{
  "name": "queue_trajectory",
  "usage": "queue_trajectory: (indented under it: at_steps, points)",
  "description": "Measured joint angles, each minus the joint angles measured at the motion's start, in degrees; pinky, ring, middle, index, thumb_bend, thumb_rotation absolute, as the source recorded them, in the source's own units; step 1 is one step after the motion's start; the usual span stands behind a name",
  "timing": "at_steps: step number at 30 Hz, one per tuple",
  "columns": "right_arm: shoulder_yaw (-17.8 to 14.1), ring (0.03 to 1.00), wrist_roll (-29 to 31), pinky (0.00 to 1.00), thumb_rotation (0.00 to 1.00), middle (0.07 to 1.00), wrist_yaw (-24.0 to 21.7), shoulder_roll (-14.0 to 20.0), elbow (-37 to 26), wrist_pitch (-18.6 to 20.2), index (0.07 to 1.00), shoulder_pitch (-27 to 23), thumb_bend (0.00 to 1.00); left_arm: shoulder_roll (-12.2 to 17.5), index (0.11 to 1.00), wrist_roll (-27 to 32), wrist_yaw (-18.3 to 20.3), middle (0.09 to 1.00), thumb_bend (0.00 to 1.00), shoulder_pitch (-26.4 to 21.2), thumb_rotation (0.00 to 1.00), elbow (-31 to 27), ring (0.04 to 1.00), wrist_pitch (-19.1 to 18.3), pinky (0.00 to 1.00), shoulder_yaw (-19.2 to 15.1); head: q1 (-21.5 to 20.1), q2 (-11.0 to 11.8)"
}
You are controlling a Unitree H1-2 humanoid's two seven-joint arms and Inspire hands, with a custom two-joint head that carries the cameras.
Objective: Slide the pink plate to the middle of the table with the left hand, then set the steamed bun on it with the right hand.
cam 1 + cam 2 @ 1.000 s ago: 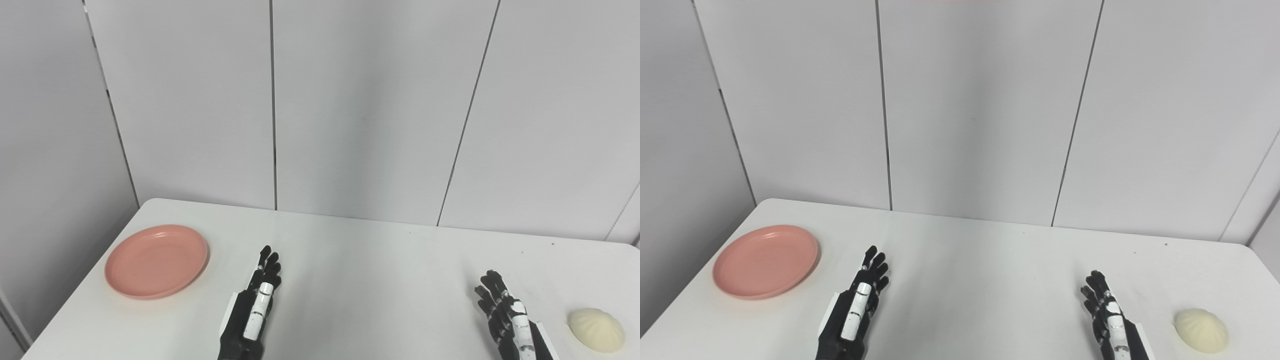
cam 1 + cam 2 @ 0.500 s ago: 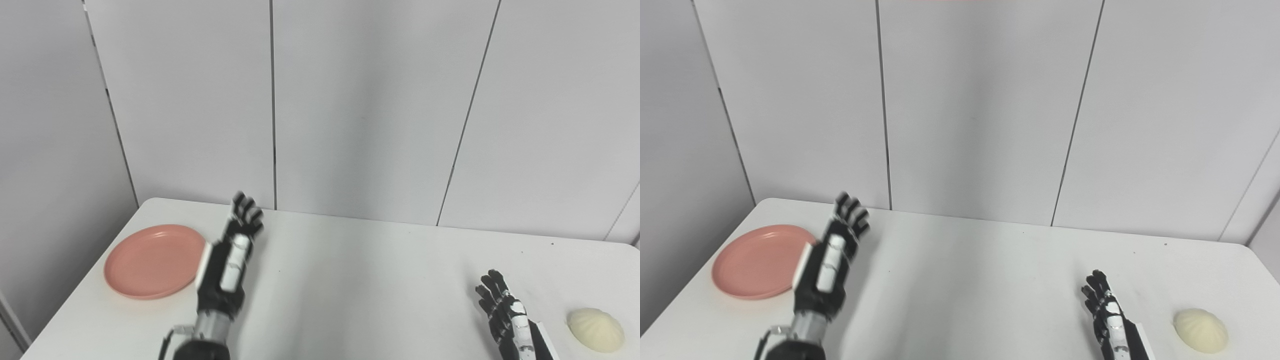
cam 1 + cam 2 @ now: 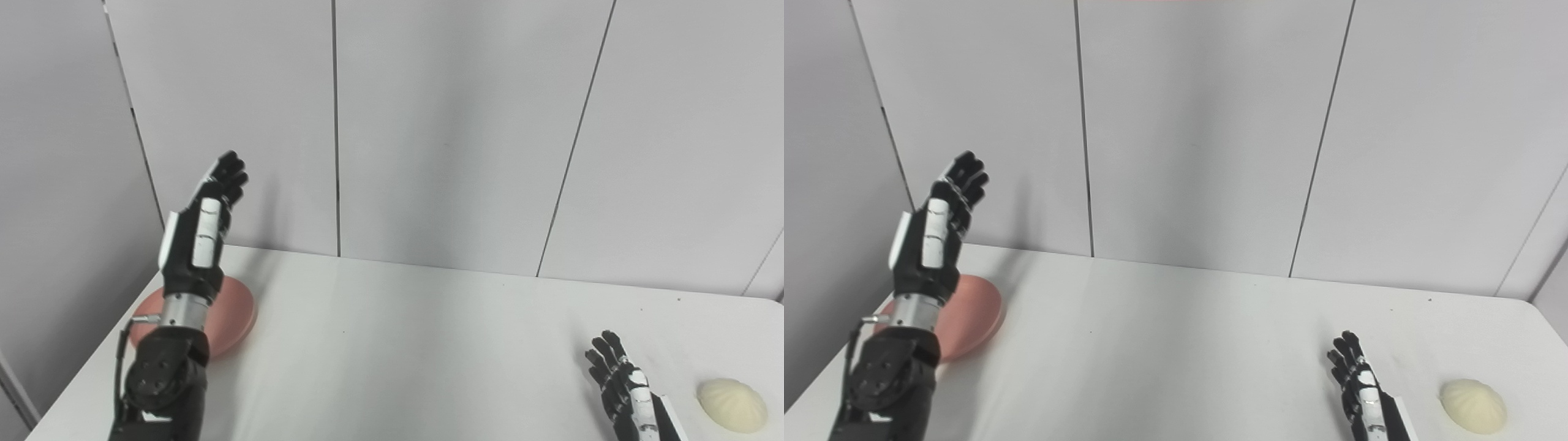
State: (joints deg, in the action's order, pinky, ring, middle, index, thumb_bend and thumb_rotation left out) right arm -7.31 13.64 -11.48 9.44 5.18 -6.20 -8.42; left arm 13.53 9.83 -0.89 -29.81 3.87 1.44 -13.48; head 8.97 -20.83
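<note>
The pink plate (image 3: 236,309) lies flat near the table's left edge, partly hidden behind my left arm. My left hand (image 3: 205,226) is raised high above the plate, open with fingers stretched upward and holding nothing. The steamed bun (image 3: 732,405), pale and domed, rests at the near right of the table. My right hand (image 3: 618,383) hovers low just left of the bun, open, fingers spread, apart from the bun. In the right eye view the plate (image 3: 977,312), left hand (image 3: 937,229), right hand (image 3: 1356,383) and bun (image 3: 1473,405) stand the same way.
The white table (image 3: 416,343) reaches back to a grey panelled wall (image 3: 453,135). Its left edge runs close beside the plate, and its right edge lies just past the bun.
My left hand rose from the table's near middle, swinging left and up until it stands over the plate. Right hand, plate and bun stayed where they were.
</note>
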Motion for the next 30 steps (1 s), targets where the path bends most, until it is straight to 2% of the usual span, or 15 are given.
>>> queue_trajectory:
  at_steps: [3,9,15,18,21,24,30]
  points:
    - [0.03,0.949,0.06,1.0,0.95,0.954,-0.04,0.02,-0.1,0.0,0.968,0.09,0.79,2.23,0.854,1.65,1.88,0.865,0.91,-0.54,0.88,2.5,0.868,-0.4,0.89,-0.57,0.0,-0.18]
    - [0.06,0.95,0.07,1.0,0.93,0.95,-0.07,0.07,-0.17,0.0,0.968,0.11,0.79,6.24,0.92,3.71,4.78,0.887,0.94,-1.52,0.89,9.43,0.877,0.23,0.86,-2.41,-0.09,-0.35]
    - [0.37,0.949,-0.05,1.0,0.93,0.945,-0.27,0.32,-0.17,0.0,0.981,0.12,0.78,9.27,0.927,5.44,7.89,0.883,0.92,-2.9,0.88,19.84,0.868,5.01,0.86,-3.88,-0.18,-0.26]
    - [0.4,0.944,0.08,1.0,0.92,0.937,-0.49,0.35,-0.14,0.0,0.975,0.12,0.79,10.07,0.936,6.29,9.12,0.895,0.93,-3.84,0.88,25.04,0.873,6.79,0.85,-4.36,0.09,-0.35]
    - [0.39,0.947,0.37,1.0,0.92,0.938,-0.54,0.37,-0.17,0.0,0.974,0.12,0.79,10.27,0.943,7.23,10.2,0.901,0.94,-4.35,0.88,27.81,0.885,8.62,0.87,-4.71,0.09,-0.35]
    - [0.56,0.944,0.45,1.0,0.92,0.936,-0.62,0.4,-0.11,0.0,0.975,0.13,0.79,11.01,0.95,7.9,10.7,0.898,0.93,-5.66,0.88,33.01,0.877,9.72,0.86,-5.51,0.09,-0.35]
    - [0.6,0.945,0.43,1.0,0.93,0.94,-0.59,0.48,-0.31,0.0,0.978,0.33,0.78,13.39,0.953,8.67,11.77,0.913,0.94,-7.52,0.86,43.26,0.892,14.34,0.86,-6.61,0.09,-0.44]
